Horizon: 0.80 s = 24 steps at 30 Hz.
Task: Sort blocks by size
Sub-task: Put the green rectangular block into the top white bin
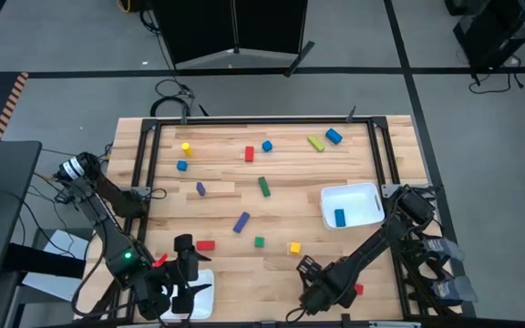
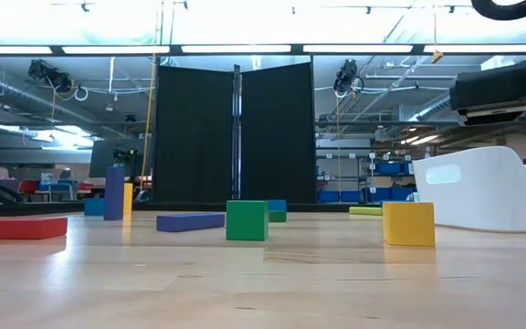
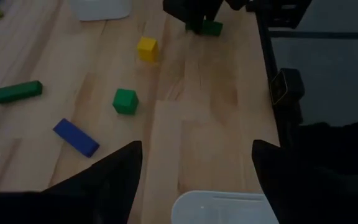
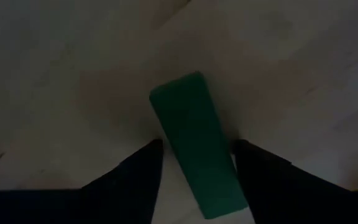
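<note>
Coloured blocks lie scattered on the wooden table (image 1: 244, 173): a green cube (image 1: 259, 241), a yellow cube (image 1: 293, 247), a red bar (image 1: 206, 245), a blue bar (image 1: 241, 222) and others farther back. My right gripper (image 4: 197, 155) is low at the table's near edge, open. Its fingers stand close on either side of a green bar (image 4: 194, 149) that lies flat on the table, askew between them. The bar also shows in the left wrist view (image 3: 211, 28). My left gripper (image 3: 194, 162) is open and empty above a white tray (image 1: 199, 293) at the near left.
A second white tray (image 1: 365, 194) at the right holds one blue block (image 1: 339, 217). A small red block (image 1: 358, 290) lies by my right arm. A dark frame (image 1: 144, 164) borders the table's left, far and right sides. Bare wood lies between the two grippers.
</note>
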Each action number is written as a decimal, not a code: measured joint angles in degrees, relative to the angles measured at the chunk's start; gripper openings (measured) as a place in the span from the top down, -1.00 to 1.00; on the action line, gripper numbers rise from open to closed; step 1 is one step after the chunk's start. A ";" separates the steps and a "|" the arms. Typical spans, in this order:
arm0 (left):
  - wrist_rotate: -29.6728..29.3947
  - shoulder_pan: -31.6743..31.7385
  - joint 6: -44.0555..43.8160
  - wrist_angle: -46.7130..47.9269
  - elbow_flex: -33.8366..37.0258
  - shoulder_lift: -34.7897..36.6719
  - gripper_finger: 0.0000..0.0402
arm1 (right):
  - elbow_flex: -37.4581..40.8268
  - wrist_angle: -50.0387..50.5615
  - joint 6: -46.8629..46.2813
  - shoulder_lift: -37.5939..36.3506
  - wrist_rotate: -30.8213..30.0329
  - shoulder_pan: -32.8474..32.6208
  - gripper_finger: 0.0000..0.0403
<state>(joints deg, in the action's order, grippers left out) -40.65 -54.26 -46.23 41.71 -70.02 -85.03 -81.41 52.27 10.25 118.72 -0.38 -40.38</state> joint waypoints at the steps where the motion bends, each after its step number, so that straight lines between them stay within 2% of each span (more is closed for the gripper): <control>1: -0.01 0.00 0.44 -0.05 0.00 0.00 -0.54 | 0.00 0.01 -0.25 0.01 0.01 -0.02 0.08; 6: -0.19 0.74 0.98 0.09 0.00 0.00 -0.54 | 0.07 -0.22 -2.73 -0.17 0.66 0.22 0.44; 14: 0.07 4.44 5.85 0.35 0.00 -0.02 -0.54 | -0.66 0.72 -9.51 -2.76 -0.73 0.45 0.43; 21: 2.15 12.18 13.40 4.82 0.00 0.42 -0.54 | -1.01 1.91 -18.65 -16.44 -10.14 1.06 0.44; 24: 3.50 16.45 17.87 5.88 0.02 1.04 -0.54 | -0.66 4.68 -25.01 -22.98 -16.90 2.43 0.44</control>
<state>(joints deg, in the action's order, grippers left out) -37.15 -37.81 -28.36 47.58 -70.00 -84.00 -82.06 56.95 -14.77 95.74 -17.28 -37.95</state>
